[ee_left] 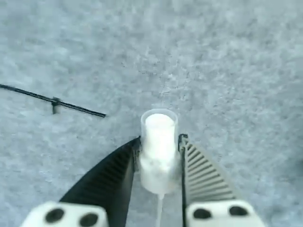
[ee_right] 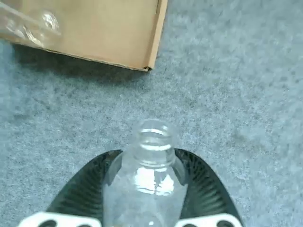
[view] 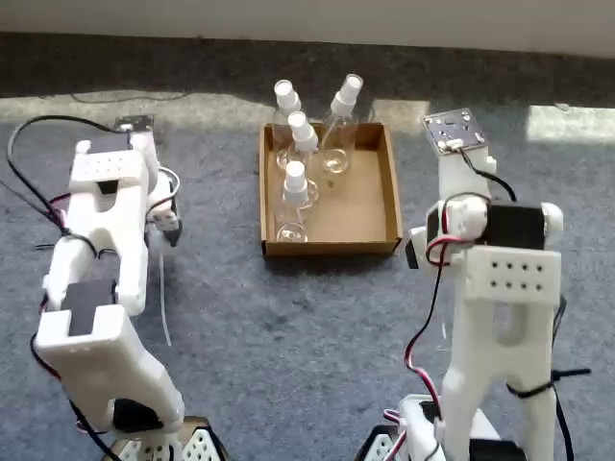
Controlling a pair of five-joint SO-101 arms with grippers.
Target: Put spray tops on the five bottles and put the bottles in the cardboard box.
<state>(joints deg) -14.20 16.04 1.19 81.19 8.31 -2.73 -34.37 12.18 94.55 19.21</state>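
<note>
Sunlit patches brighten the far carpet.

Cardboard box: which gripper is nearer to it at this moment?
Right. The right gripper, shut on a topless bottle, sits just off the front right corner of the cardboard box. The left gripper, shut on a spray top, is farther off, out to its left.

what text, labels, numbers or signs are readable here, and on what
none can be read.
box: plain cardboard, no print.
bottles in it: clear, no labels.
spray top in the left pincer: plain white.
open bottle in the right pincer: no label.
board on an arm: any marks too small to read.
</note>
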